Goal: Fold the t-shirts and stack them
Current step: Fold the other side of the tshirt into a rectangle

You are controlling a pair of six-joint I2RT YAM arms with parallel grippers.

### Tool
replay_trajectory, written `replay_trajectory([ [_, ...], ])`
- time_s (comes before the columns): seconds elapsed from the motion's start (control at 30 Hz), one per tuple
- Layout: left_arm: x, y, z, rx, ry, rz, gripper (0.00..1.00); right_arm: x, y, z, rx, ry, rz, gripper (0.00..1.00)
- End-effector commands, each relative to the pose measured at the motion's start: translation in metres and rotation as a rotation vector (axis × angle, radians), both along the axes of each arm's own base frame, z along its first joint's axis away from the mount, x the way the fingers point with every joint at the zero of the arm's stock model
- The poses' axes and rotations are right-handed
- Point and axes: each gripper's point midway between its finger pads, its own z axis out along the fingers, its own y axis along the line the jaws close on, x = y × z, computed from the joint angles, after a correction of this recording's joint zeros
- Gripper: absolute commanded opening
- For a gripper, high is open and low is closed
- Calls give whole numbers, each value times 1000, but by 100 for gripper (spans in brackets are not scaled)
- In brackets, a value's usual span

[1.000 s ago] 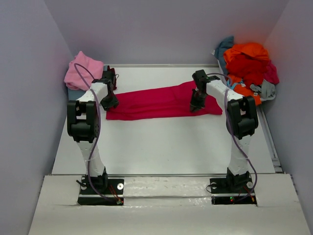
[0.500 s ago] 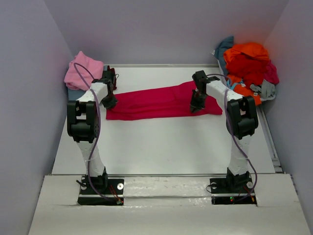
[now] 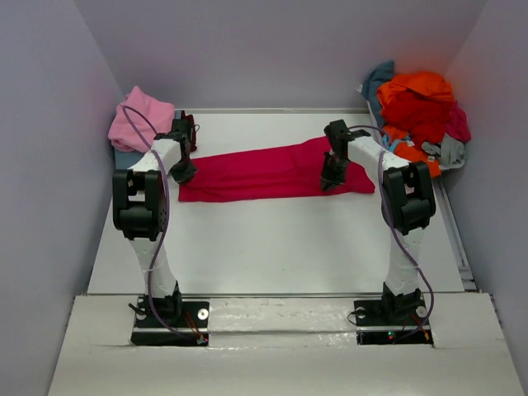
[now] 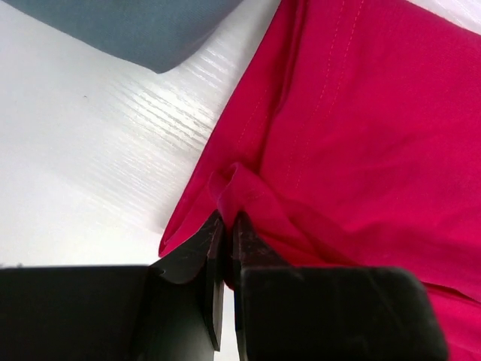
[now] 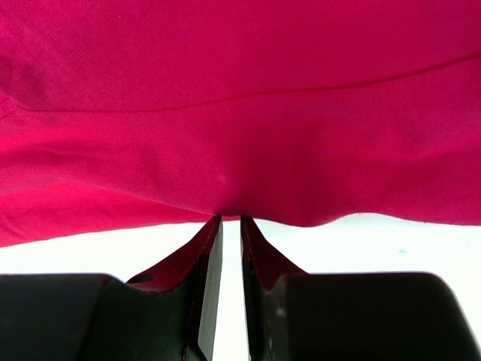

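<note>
A magenta-red t-shirt (image 3: 264, 172) lies folded into a long strip across the far half of the white table. My left gripper (image 3: 183, 173) is at its left end. In the left wrist view the left gripper (image 4: 228, 219) is shut on a small raised fold of the t-shirt (image 4: 361, 135). My right gripper (image 3: 328, 180) is at the strip's near edge towards its right end. Seen from the right wrist, the right gripper (image 5: 231, 219) has the hem of the t-shirt (image 5: 240, 113) just at its very tips.
A pink t-shirt (image 3: 142, 115) sits on a dusty-blue one (image 4: 135, 26) at the back left corner. A heap of orange, red, teal and grey t-shirts (image 3: 421, 111) fills the back right corner. Walls stand close on three sides.
The left gripper's jaws have closed on the cloth at the strip's left end. Both arms and the t-shirt have hardly moved.
</note>
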Motion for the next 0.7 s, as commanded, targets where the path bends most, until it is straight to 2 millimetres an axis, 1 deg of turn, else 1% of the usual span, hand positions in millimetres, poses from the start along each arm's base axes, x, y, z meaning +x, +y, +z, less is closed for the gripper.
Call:
replay_trajectory([
  [0.0,8,12,26,37,-67,45,6,7,2,18,3,-73,9,22],
  [0.2,17,17,40,64,-106,56,6,6,1,13,-2,-65,7,22],
  [0.37,23,19,44,80,-110,59,6,8,1,11,-5,-67,6,22],
  [0.47,29,21,53,87,-133,62,6,9,0,8,-12,-64,4,22],
  [0.63,36,22,52,96,-124,66,6,8,1,-2,-12,-45,3,22],
  [0.67,37,22,49,96,-114,67,6,9,1,-2,-11,-48,3,22],
])
